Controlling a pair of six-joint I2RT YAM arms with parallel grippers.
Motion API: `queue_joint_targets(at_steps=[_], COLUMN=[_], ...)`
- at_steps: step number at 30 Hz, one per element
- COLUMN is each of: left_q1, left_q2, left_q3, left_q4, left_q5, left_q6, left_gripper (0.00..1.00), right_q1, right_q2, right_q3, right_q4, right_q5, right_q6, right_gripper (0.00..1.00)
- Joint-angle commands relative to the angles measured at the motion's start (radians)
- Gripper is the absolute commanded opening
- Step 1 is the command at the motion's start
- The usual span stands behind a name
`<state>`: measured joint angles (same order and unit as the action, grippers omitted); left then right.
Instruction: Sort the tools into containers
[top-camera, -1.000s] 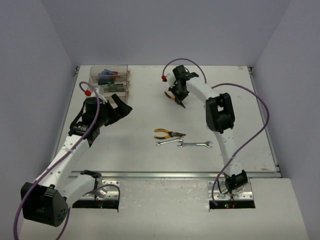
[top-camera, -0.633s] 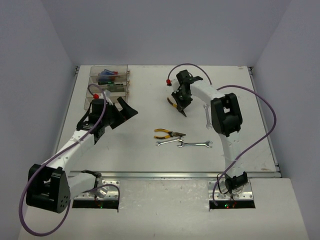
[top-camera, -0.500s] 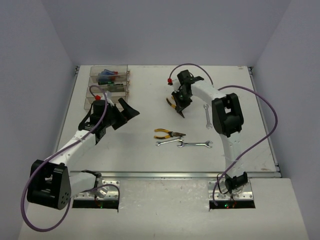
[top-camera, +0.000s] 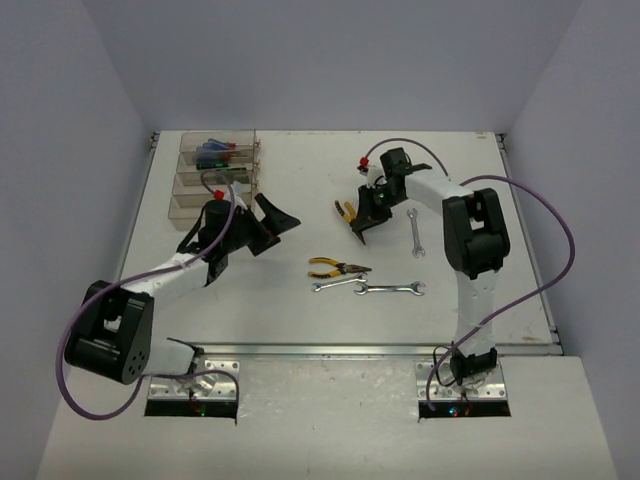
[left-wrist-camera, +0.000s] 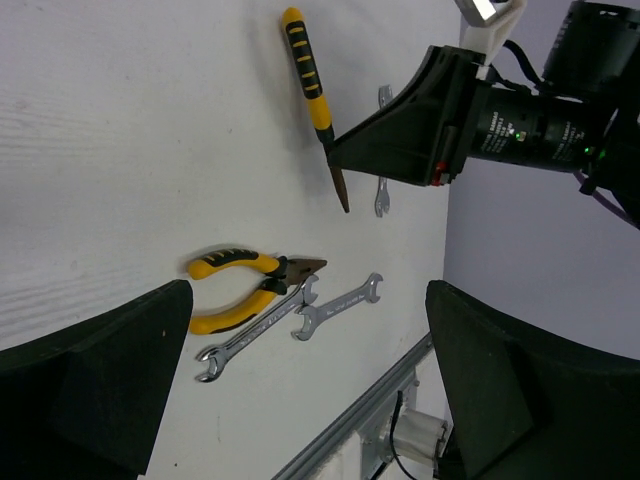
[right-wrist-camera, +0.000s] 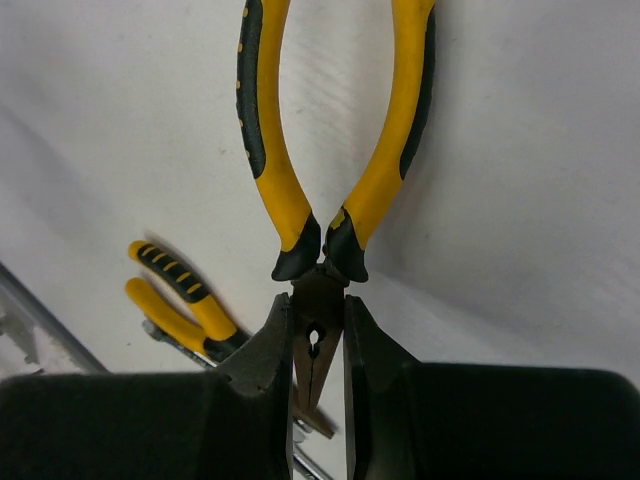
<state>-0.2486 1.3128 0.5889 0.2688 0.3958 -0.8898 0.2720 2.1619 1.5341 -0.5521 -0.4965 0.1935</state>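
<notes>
**Item:** yellow-and-black-handled steel pliers (right-wrist-camera: 276, 180), mid-table toward the far side, well apart from the row of clear plastic bins (top-camera: 190, 205) at far left.
**Hold:** the right gripper (top-camera: 364, 222) is clamped narrowly on the metal nose, handles spread and free. This is probably a grip for handing the pliers over to the left gripper.
**Right arm:** elbow folded, wrist turned leftward.
**Left gripper (top-camera: 275, 230):** spread wide and empty, low beside the bins, facing the second yellow pliers (top-camera: 335, 267) and silver wrenches (top-camera: 389, 289).
</notes>
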Motion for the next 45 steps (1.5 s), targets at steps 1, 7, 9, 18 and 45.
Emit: queue_joint_targets(at_steps=[1, 7, 9, 18, 45], left_q1=[-0.054, -0.117, -0.138, -0.204, 0.063], left_q2=[0.112, 0.296, 0.382, 0.496, 0.209], left_q3=[0.049, 0.213, 0.261, 0.396, 0.378], left_q4=[0.185, 0.141, 0.155, 0.165, 0.003], left_q5=[-0.006, -0.087, -0.082, -0.159, -0.239], left_q6=[-0.101, -0.144, -0.174, -0.238, -0.196], left_gripper=[1.00, 0.97, 0.92, 0.83, 0.00], right_q1=[0.013, 0.020, 0.025, 0.073, 0.099], right_q2=[-0.141, -0.219, -0.228, -0.279, -0.592], right_q3=[-0.071, -0.135, -0.138, -0.174, -0.405], right_q4=[0.157, 0.218, 0.216, 0.236, 0.362], right_q5=[-0.162, -0.197, -0.196, -0.192, 0.019], right_q6=[0.080, 0.104, 0.102, 0.103, 0.192], right_gripper=[0.00, 0.00, 0.00, 0.00, 0.99])
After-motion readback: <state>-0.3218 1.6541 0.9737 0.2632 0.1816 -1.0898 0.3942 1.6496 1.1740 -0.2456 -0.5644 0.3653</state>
